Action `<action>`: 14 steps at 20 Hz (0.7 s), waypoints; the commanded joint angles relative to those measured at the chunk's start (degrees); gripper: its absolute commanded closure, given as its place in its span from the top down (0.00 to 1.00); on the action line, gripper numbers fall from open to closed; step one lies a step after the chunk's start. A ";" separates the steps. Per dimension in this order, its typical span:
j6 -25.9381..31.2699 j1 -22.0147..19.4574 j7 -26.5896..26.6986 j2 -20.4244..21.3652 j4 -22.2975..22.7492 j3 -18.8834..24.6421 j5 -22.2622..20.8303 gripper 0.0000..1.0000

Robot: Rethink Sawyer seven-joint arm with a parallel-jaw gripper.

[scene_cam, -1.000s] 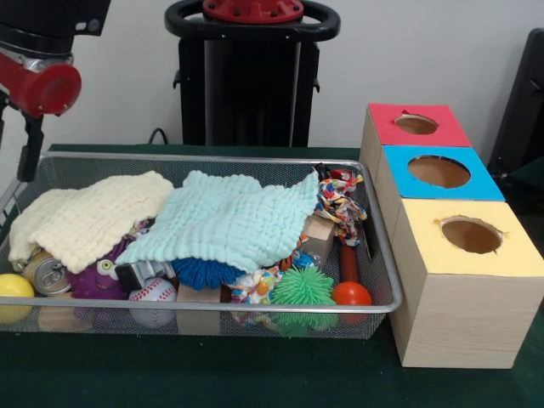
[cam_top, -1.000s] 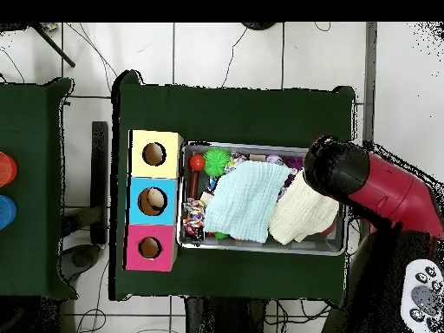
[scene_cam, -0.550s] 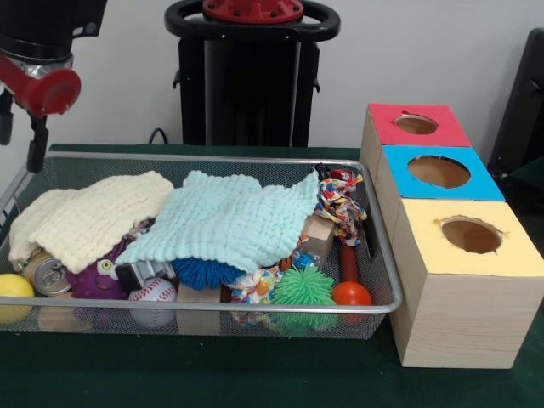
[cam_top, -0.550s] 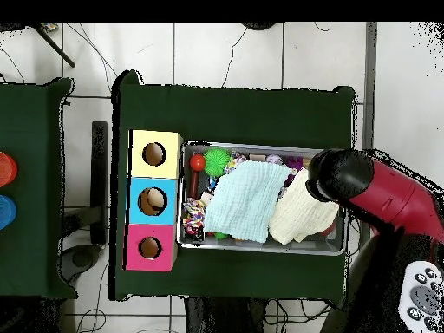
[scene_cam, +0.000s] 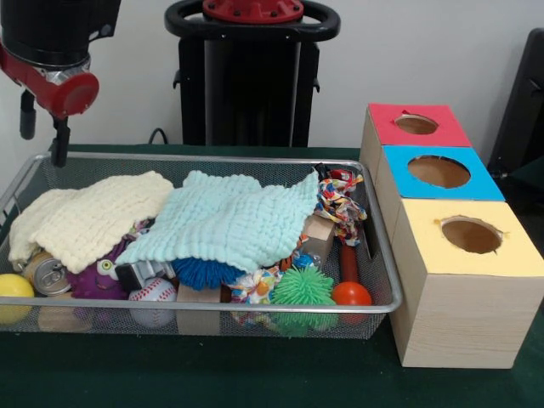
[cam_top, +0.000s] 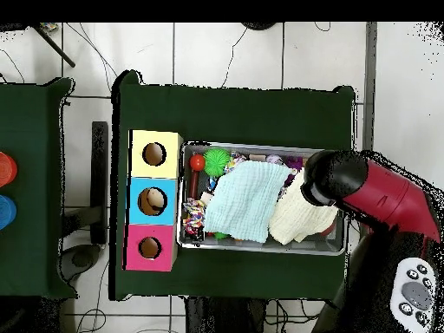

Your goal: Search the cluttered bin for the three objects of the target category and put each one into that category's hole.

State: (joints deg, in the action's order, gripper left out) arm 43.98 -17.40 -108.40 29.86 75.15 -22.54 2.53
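A wire mesh bin [scene_cam: 212,307] holds clutter: a pale yellow cloth [scene_cam: 89,217] and a mint cloth [scene_cam: 229,221] lie over most of it. At the front show a blue spiky ball [scene_cam: 206,272], a green spiky ball [scene_cam: 303,287], a baseball [scene_cam: 153,297], a yellow ball [scene_cam: 14,289], a can [scene_cam: 47,274] and a purple toy [scene_cam: 98,279]. My gripper [scene_cam: 42,136] hangs open and empty above the bin's far left corner. In the overhead view the arm's head [cam_top: 334,178] hides it.
Three wooden boxes with round holes stand beside the bin: red-topped [scene_cam: 416,125], blue-topped [scene_cam: 438,172], yellow-topped [scene_cam: 470,236]. A rope toy [scene_cam: 340,204], a wooden block [scene_cam: 317,238] and a red-handled orange ball [scene_cam: 350,293] lie at the bin's end by the boxes.
The gripper has lowered and shifted slightly toward the boxes, staying open and empty. Nothing in the bin has moved.
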 commanded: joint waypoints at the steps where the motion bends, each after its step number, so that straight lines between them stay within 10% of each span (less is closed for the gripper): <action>1: -1.41 0.27 -13.39 -4.90 4.20 1.71 0.95 1.00; 14: -4.30 -0.81 -15.18 -8.23 3.53 1.30 2.23 1.00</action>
State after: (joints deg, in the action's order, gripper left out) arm 43.07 -17.30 -108.40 25.63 75.15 -22.85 2.56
